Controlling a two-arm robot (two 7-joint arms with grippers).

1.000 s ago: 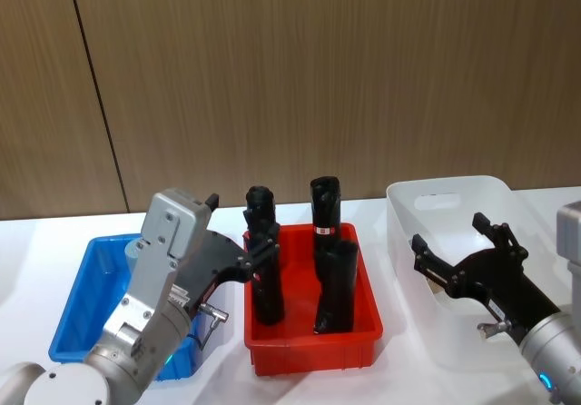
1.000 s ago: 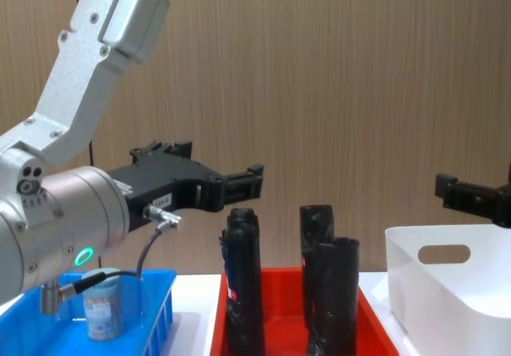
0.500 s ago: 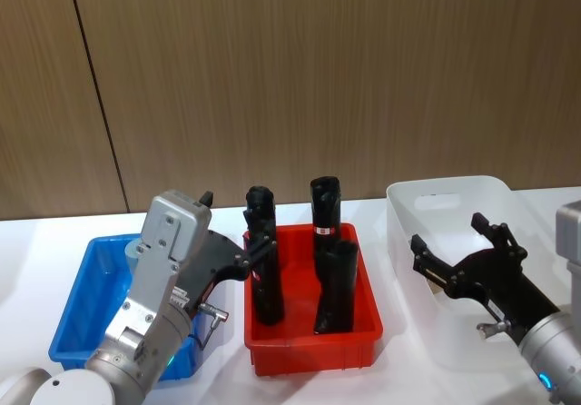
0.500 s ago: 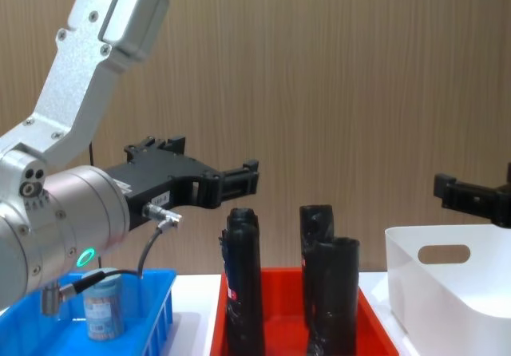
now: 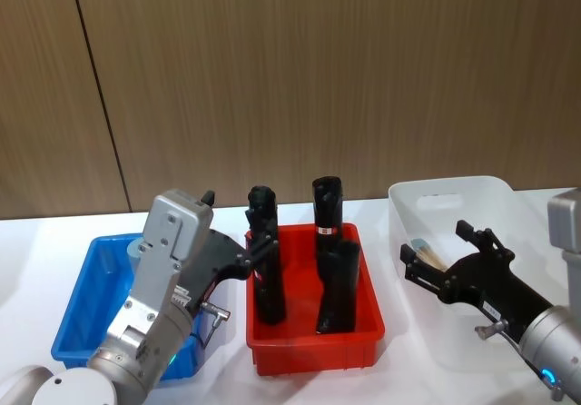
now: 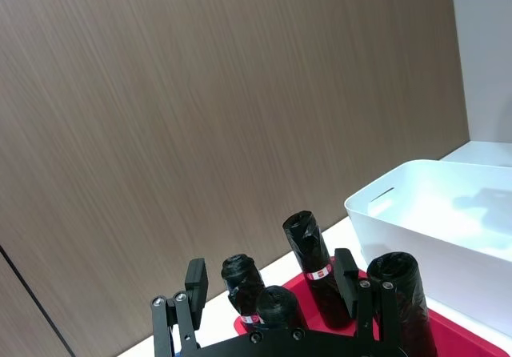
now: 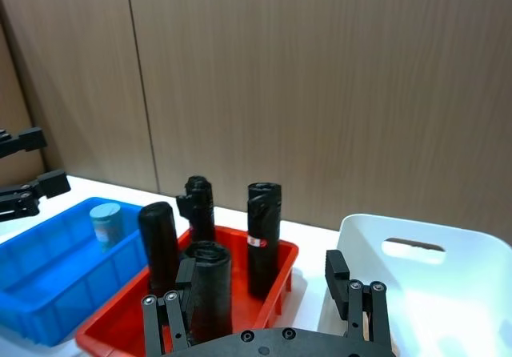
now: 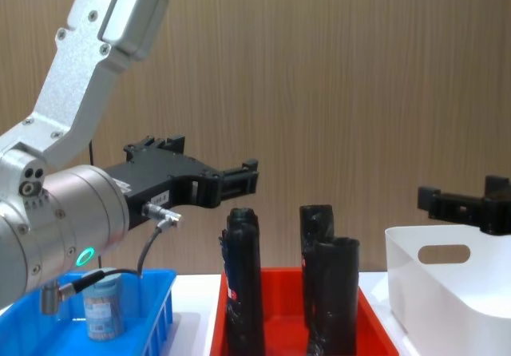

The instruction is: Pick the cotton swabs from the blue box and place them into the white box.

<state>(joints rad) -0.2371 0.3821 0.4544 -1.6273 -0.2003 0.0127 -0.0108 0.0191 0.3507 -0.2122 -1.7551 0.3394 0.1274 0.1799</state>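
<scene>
One of the cotton swabs [image 8: 102, 309], a clear jar with a pale lid, stands in the blue box [image 5: 86, 289] and shows again as the swab jar [image 7: 105, 222] in the blue box [image 7: 44, 257]. My left gripper [image 5: 234, 227] hangs open above the gap between that box and the red bin; the left gripper [image 6: 270, 277] has its fingers wide apart and holds nothing. Another swab jar [image 5: 427, 253] lies inside the white box [image 5: 449, 193]. My right gripper [image 5: 436, 242] hovers open just over the box's near-left part, the right gripper [image 8: 461, 200] above its rim.
Between the two boxes sits a red bin [image 5: 313, 346] holding four tall black rolls [image 5: 328, 207]. The left gripper [image 8: 207, 161] reaches out above those rolls. Everything rests on a white table [image 5: 36, 242] backed by a wood-panel wall.
My right gripper has shifted left and a little lower over the white box, uncovering a swab jar inside it. The left gripper rose slightly a second ago and has since held still.
</scene>
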